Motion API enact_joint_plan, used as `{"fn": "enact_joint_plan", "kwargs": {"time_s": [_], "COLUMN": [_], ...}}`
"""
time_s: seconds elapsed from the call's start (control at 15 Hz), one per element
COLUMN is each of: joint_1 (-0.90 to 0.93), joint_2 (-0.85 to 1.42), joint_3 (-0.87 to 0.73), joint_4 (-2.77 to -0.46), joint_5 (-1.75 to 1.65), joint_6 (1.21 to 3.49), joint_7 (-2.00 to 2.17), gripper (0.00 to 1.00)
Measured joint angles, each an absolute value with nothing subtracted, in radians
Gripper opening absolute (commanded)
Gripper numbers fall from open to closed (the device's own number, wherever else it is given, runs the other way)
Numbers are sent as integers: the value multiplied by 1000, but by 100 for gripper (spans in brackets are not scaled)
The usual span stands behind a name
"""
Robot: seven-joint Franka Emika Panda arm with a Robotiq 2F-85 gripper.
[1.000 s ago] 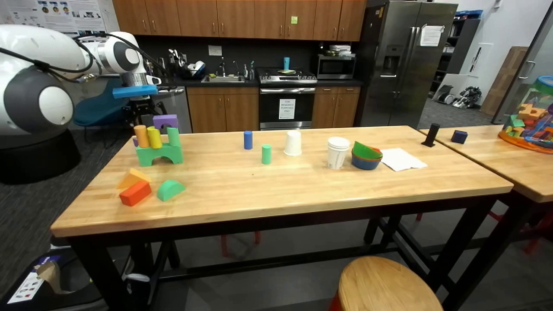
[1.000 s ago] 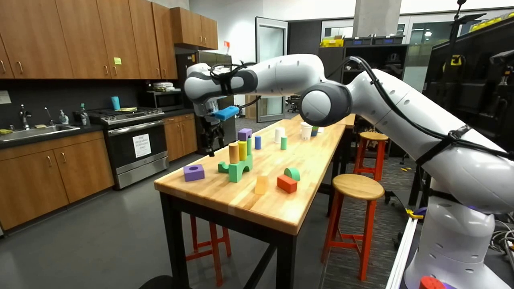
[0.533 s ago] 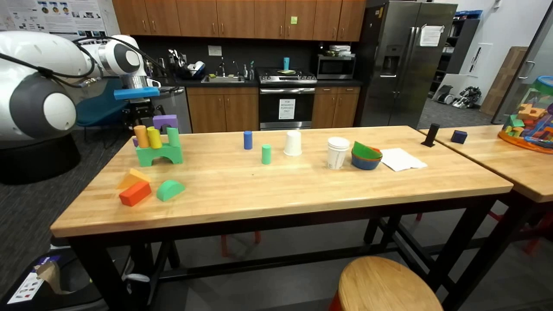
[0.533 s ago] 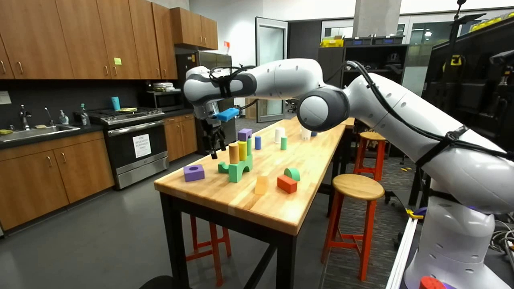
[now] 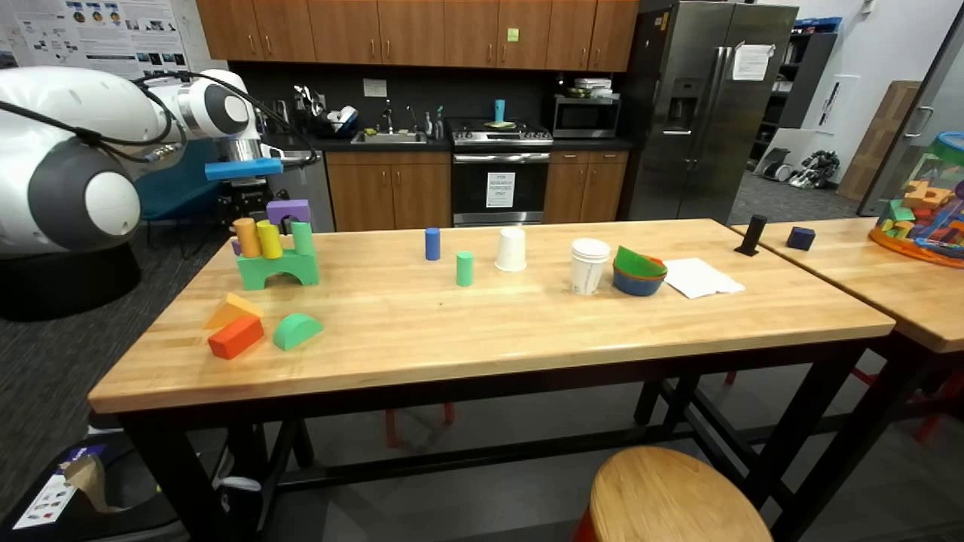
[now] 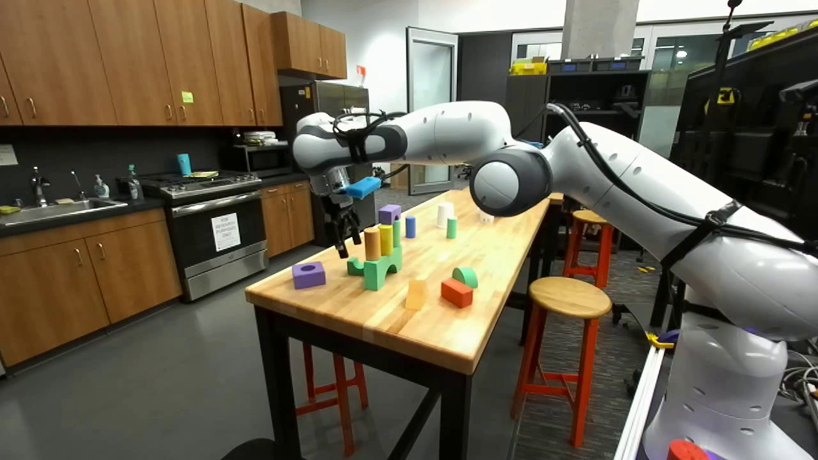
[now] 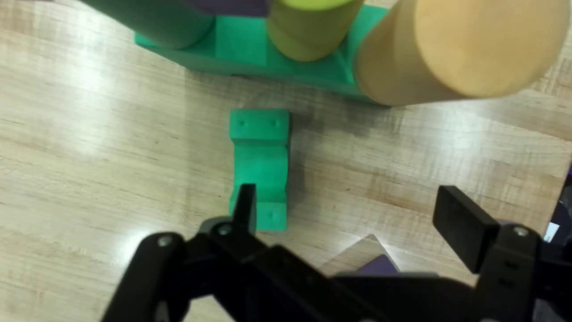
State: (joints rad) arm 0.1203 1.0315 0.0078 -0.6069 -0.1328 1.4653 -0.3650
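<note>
My pincer (image 7: 348,209) is hanging over the worktop (image 6: 364,313), near the corner where its short end is meeting the kitchen-side edge; my jaws are standing wide apart. A small notched green block (image 7: 261,165) is lying nearest to me. The wrist view is showing its curved hollow from above, with a finger (image 7: 246,208) covering one of its corners; whether they are touching I cannot tell. Between my jaws that view is catching only a purple tip, while an exterior view is showing the whole purple block (image 6: 308,275), sitting just inside that worktop corner, its round hole facing up. Beside the notched piece, farther from the kitchen-side edge, a green arch block (image 5: 279,269) is standing, hiding it altogether in an exterior view. The arch is carrying an orange cylinder (image 7: 447,49), a yellow cylinder (image 7: 308,40) and a green cylinder (image 7: 165,24); a purple arch (image 5: 288,208) is sitting on top, barely entering the wrist view. Toward the short end's opposite corner a pale orange wedge (image 6: 416,294), a red block (image 6: 457,292) and a green half-disc (image 6: 465,277) are lying, showing in both exterior views. Farther along, stacked white cups (image 5: 587,267) and nested bowls (image 5: 637,277) are standing plainly in an exterior view, while my arm (image 6: 447,131) is covering nearly all of them elsewhere.
</note>
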Motion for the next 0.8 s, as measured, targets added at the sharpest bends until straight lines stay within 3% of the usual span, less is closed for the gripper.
{"fn": "enact_joint_plan", "kwargs": {"time_s": [0.8], "joint_1": [125], "joint_2": [1064], "joint_3": [-7], "joint_4": [-563], "joint_5": [-134], "joint_6": [1458], "joint_7": [-384], "gripper": [100]}}
